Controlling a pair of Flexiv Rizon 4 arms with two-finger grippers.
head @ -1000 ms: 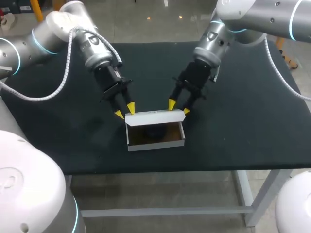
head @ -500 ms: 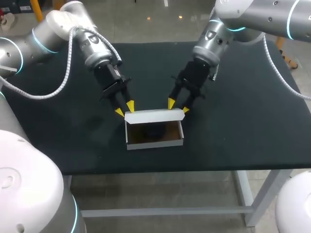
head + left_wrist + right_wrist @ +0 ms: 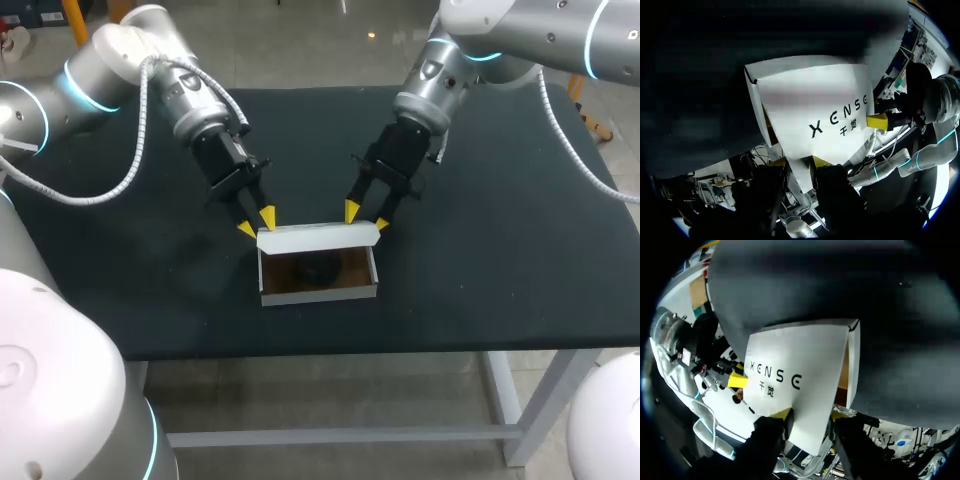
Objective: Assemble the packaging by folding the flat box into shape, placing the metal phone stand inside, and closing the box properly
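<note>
Left end effector (image 3: 257,224) and right end effector (image 3: 367,218) grasp the lid (image 3: 318,237) of the box (image 3: 320,290).
Each is clenched on one lid corner, probably to fold it shut evenly.

White box lid (image 3: 800,365) spreads just ahead of the right gripper (image 3: 811,415), the left gripper (image 3: 736,380) at its far edge

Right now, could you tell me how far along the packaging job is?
Done: the box is folded into shape and stands open, with a dark item inside, probably the stand. In hand: the left end effector and right end effector sit at either end of the raised lid. Left: fold the lid down and close it.
</note>
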